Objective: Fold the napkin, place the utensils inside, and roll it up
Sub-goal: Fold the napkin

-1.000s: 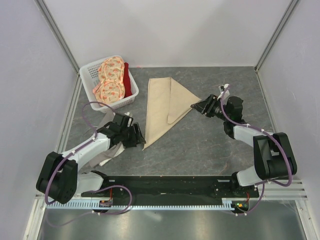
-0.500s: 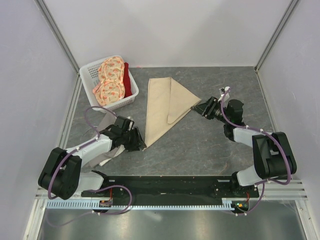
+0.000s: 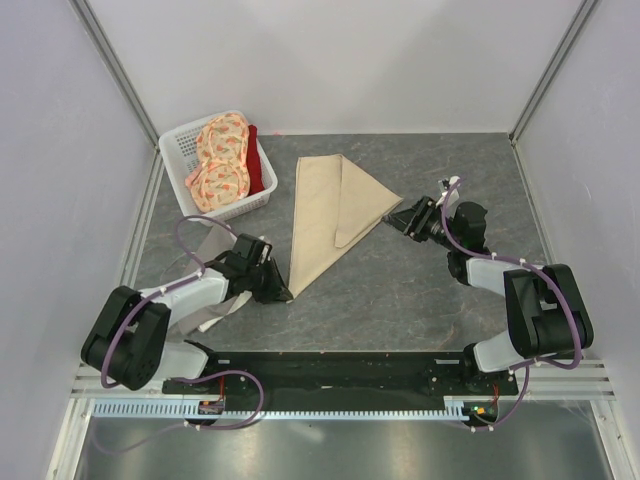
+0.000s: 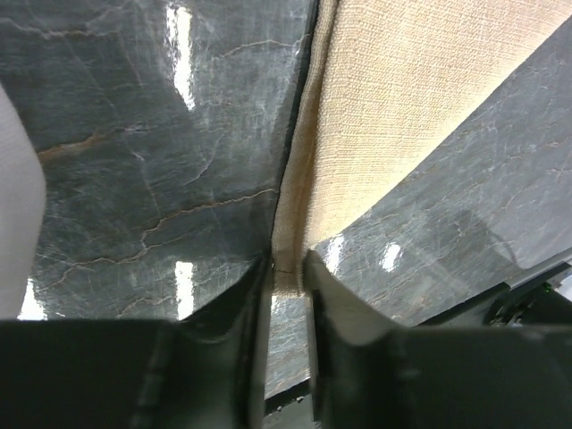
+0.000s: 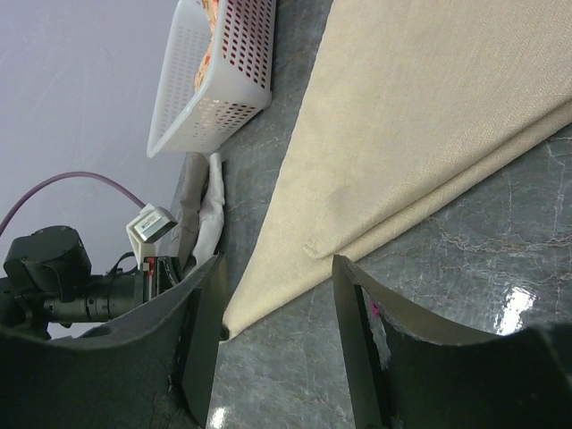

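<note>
Lower centre, the left gripper (image 4: 288,266) pinches a corner of the folded beige cloth napkin (image 4: 393,116). The right gripper (image 5: 277,268) stands open, empty.

Item one, my left arm (image 3: 190,295): crouched low at lower left, left gripper (image 4: 288,277) pinched nearly closed, seemingly on the napkin (image 4: 402,107) corner. Item two, right arm (image 3: 490,265): centre right, right gripper (image 5: 277,268) jaws apart.

You have a white basket (image 3: 172,158) at the desk's (image 3: 400,290) far left, holding an orange floral cloth (image 3: 222,155) and a red cloth (image 3: 263,170). A grey-white cloth (image 3: 212,312) lies nearer.
</note>
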Robot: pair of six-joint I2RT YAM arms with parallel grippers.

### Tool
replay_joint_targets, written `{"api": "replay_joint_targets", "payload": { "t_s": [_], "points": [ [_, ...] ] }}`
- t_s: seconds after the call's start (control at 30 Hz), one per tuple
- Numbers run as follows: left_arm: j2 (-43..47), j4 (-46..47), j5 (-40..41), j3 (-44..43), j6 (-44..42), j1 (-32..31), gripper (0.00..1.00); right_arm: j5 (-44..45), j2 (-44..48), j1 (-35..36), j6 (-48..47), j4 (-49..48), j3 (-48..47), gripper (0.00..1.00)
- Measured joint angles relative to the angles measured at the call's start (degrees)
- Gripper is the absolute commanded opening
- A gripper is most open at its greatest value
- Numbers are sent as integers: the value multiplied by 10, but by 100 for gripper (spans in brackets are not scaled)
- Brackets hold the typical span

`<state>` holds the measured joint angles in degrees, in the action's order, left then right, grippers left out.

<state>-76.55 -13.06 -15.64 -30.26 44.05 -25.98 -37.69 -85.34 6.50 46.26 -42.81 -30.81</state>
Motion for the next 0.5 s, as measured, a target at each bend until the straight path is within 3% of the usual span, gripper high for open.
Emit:
{"api": "replay_joint_targets", "payload": {
  "t_s": [0.07, 0.1, 0.3, 0.5],
  "points": [
    [-3, 0, 0, 0, 2, -1, 11, -1, 0, 0, -1, 0, 1, 57],
    [-5, 2, 0, 0, 2, -1, 3, -2, 0, 0, -2, 0, 1, 57],
    [-8, -7, -3, -9, -2, -2, 2, 3, 29, 18, -80, 58, 0, 57],
    [-7, -43, -11, -47, -18, -2, 2, 67, 86, 134, -215, 183, -36, 58]
  ]
}}
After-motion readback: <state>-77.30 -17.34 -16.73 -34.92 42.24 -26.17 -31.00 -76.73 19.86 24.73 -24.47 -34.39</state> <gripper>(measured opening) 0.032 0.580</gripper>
